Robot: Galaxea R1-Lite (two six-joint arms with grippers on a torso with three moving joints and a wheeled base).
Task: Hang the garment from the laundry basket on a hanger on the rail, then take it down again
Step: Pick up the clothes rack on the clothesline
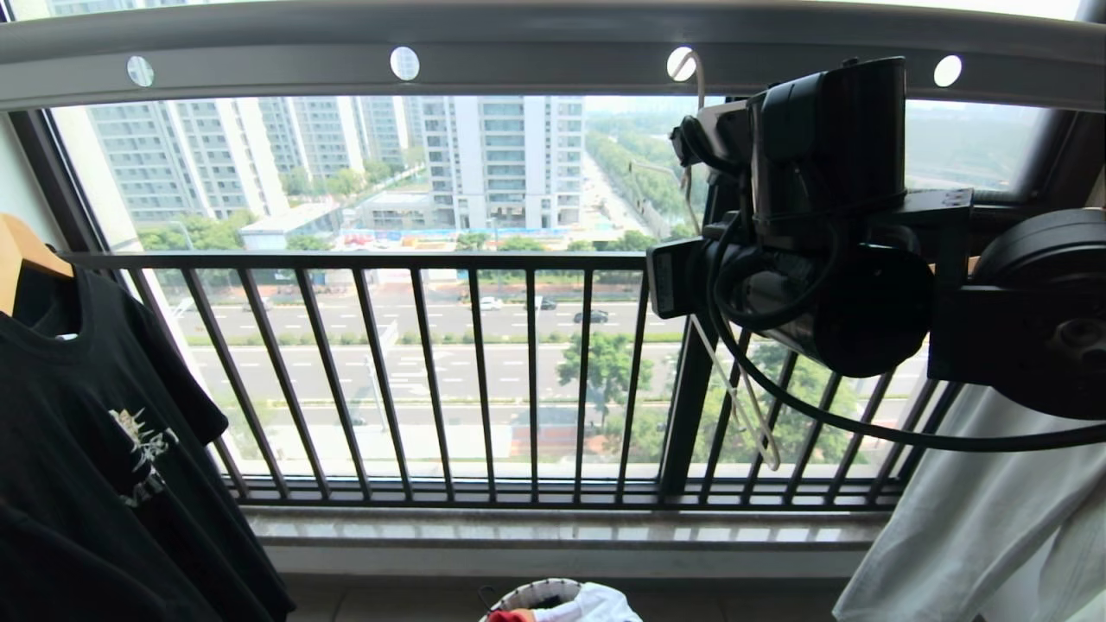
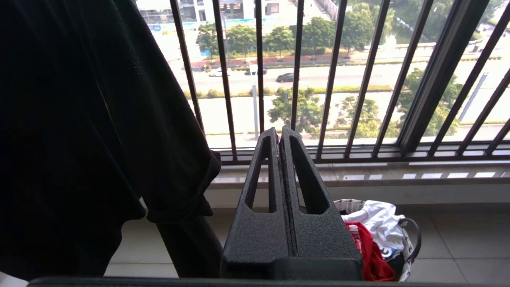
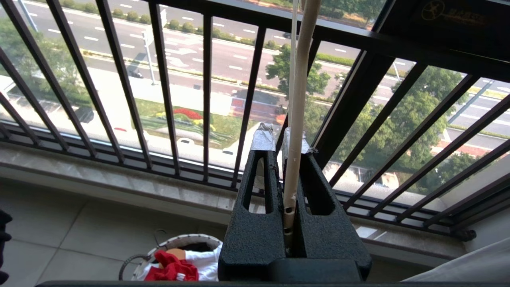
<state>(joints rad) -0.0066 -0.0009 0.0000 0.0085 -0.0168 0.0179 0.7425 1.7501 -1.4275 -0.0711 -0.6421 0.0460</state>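
The cream-white hanger (image 1: pixel 745 406) hangs by its hook from a hole in the grey rail (image 1: pixel 553 47). My right arm (image 1: pixel 821 225) is raised up to it. In the right wrist view my right gripper (image 3: pixel 281 137) is shut on the hanger (image 3: pixel 297 119), whose thin bar runs lengthwise between the taped fingers. The red garment (image 2: pixel 370 255) lies crumpled in the laundry basket (image 2: pixel 350 204) on the floor, beside a white cloth (image 2: pixel 378 223). The laundry basket (image 1: pixel 536 594) also shows at the bottom of the head view. My left gripper (image 2: pixel 279 133) is held low, shut and empty.
A black T-shirt (image 1: pixel 104 449) on a tan wooden hanger (image 1: pixel 26 250) hangs at the left. A pale grey garment (image 1: pixel 976 518) hangs at the right. The black barred window railing (image 1: pixel 432 363) and a stone sill (image 1: pixel 562 527) stand just behind the rail.
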